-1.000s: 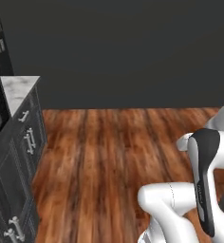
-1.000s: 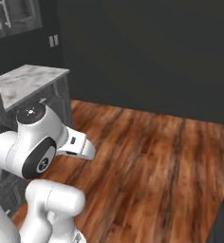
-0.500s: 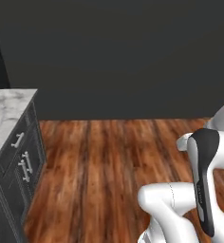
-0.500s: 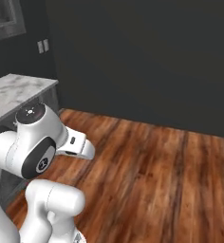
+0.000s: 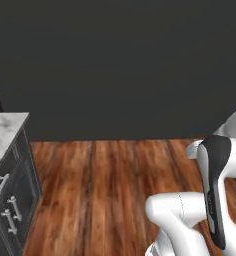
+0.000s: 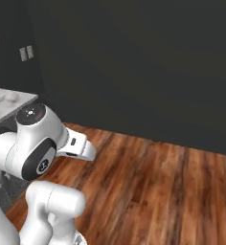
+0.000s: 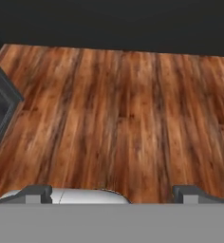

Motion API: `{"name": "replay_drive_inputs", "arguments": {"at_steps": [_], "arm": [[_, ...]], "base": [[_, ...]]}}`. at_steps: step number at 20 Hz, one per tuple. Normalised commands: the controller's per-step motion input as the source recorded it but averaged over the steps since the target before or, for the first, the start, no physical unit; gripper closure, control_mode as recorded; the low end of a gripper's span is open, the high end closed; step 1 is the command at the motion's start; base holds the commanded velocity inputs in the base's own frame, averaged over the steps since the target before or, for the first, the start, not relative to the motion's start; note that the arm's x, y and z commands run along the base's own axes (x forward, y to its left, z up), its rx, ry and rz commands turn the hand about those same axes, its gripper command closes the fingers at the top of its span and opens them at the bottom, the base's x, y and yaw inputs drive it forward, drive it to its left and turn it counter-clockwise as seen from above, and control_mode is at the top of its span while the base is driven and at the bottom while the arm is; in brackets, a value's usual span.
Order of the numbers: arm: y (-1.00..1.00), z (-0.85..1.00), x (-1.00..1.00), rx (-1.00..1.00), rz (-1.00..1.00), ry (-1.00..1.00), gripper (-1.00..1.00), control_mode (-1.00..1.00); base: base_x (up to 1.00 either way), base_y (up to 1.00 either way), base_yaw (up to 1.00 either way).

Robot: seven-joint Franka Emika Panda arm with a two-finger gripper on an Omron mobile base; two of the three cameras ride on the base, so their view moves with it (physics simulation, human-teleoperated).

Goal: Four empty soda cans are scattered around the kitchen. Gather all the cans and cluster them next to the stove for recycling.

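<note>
At the moment of inspection the claw point(image 7: 111, 192) stood with its two dark fingertips point(image 7: 35, 192) spread to full width near the bottom corners of the hand view, and nothing lay between them; it held no object. It was aimed down and forward at the reddish-brown plank floor point(image 7: 118, 109), which ran bare to the dark grey back wall point(image 5: 120, 65). No red or purple soda can and no stainless-steel gas stove could be found in any of the three views, so their bearing from the claw could not be established. The only furniture present was the dark cabinet with silver bar handles point(image 5: 12, 200), topped by a white-and-grey marble desk point(image 5: 5, 131), at the left edge of the left base view; the same marble top point(image 6: 7, 101) appeared at the left of the right base view, behind the white arm point(image 6: 36, 143). Its visible corner carried nothing. In my judgement the cans, if nearby, more probably lay leftward along that desk than ahead, and the base would need to bring them into sight before any reach.
</note>
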Motion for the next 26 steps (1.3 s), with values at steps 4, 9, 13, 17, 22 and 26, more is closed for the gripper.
{"name": "replay_drive_inputs", "arguments": {"at_steps": [4,9,13,17,22,26], "arm": [[0.0,0.0,0.0,0.0,0.0,0.0,-1.0,1.0],[0.0,0.0,0.0,0.0,0.0,0.0,-1.0,1.0],[0.0,0.0,0.0,0.0,0.0,0.0,-1.0,1.0],[0.0,0.0,0.0,0.0,0.0,0.0,-1.0,1.0],[0.0,0.0,0.0,0.0,0.0,0.0,-1.0,1.0],[0.0,0.0,0.0,0.0,0.0,0.0,-1.0,1.0]], "base": [[0.79,0.09,0.1],[0.32,0.11,0.66],[0.16,0.0,0.86],[0.12,0.0,0.91],[0.21,0.0,0.84],[0.47,0.0,0.76]]}}
